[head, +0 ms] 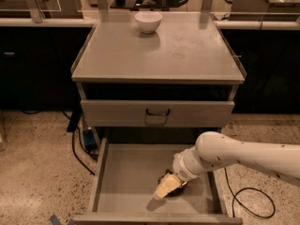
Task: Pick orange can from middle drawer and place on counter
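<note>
Grasp step of step 1 — gripper (162,190) low in the middle drawer (123,175), near-right, over the orange can (178,187); grip state impossible to tell. Needs a firm hold, then a lift to the counter (159,55).

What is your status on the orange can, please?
Hand low in the open middle drawer, at the orange can. Can right of centre in drawer, partly hidden by hand. On the counter, white bowl at back.

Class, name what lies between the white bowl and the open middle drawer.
Camera view: bare counter, then a closed drawer front with black handle. The gripper is inside the middle drawer.
</note>
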`<state>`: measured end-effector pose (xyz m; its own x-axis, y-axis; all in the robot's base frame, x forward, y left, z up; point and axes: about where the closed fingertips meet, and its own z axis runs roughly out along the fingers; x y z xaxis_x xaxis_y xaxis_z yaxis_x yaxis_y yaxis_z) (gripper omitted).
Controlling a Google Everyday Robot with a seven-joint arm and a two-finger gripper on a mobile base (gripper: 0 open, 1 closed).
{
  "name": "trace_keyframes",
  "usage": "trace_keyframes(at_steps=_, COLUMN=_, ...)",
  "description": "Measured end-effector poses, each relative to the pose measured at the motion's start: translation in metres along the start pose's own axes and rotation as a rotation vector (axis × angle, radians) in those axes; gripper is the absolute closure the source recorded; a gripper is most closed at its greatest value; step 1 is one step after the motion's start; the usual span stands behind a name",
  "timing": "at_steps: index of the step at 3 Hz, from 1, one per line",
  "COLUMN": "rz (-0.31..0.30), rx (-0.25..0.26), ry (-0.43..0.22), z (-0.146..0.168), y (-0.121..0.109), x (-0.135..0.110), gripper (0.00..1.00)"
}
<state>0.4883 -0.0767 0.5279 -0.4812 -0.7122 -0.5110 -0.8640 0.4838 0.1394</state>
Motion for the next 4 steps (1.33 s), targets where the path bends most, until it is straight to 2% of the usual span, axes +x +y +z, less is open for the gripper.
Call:
trace_keyframes(at_steps=2, rz=0.013, rx=-0.019, ry=0.007, z=0.014, y=-0.001, x=0.006, gripper=0.00)
trace_keyframes(at_steps=3, rz=0.057, rx=0.007, ry=0.025, z=0.038, y=-0.020, x=0.018, gripper=0.00)
trace_keyframes(at_steps=4, rz=0.179, rx=0.069, ry=-0.028, z=0.052, y=-0.040, x=0.038, gripper=0.00)
